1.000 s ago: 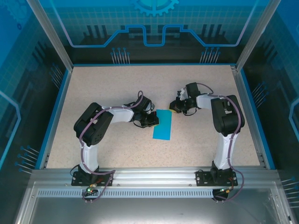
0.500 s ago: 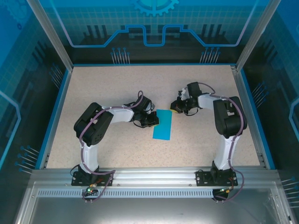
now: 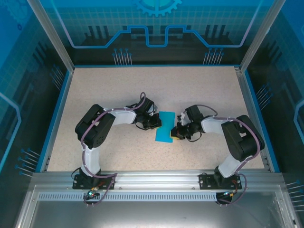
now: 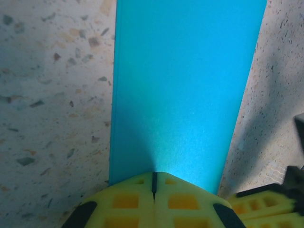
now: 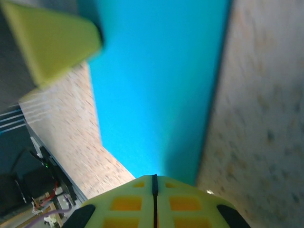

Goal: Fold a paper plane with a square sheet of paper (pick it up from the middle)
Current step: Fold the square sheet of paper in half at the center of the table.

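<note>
No legible text, label, brand, number or sign on any surface in these views

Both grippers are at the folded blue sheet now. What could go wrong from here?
1. The shut left gripper and shut right gripper sit at opposite long edges of the sheet of paper. If either drags sideways, the sheet could skew or buckle, spoiling the crease.
2. The sheet is narrow, so the fingertips are close together. An inward move might make them collide.
</note>
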